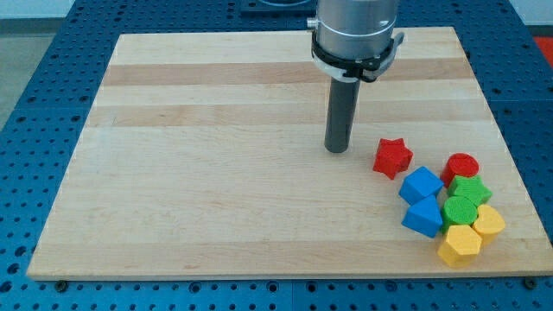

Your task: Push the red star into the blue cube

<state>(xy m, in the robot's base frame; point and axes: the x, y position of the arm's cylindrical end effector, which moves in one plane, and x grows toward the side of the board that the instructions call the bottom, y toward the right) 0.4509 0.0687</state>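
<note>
The big pale wooden table [216, 173] fills most of the view, on a blue base with rows of holes [26, 78]. My end effector is a straight dark rod under a grey metal cuff [355, 26]. It has nothing that opens or closes, and it holds nothing. My tip [336, 149] rests on the wood, near the small red star block [392, 157] and to the view's left of it, with a gap between.

The blue cube block [420, 186] sits just below the star to the view's right, close or touching. A blue pointed block [423, 217] is under it. Further right sit a red round block [461, 166], two green blocks [470, 190] [460, 210], and two yellow blocks [489, 222] [460, 244].
</note>
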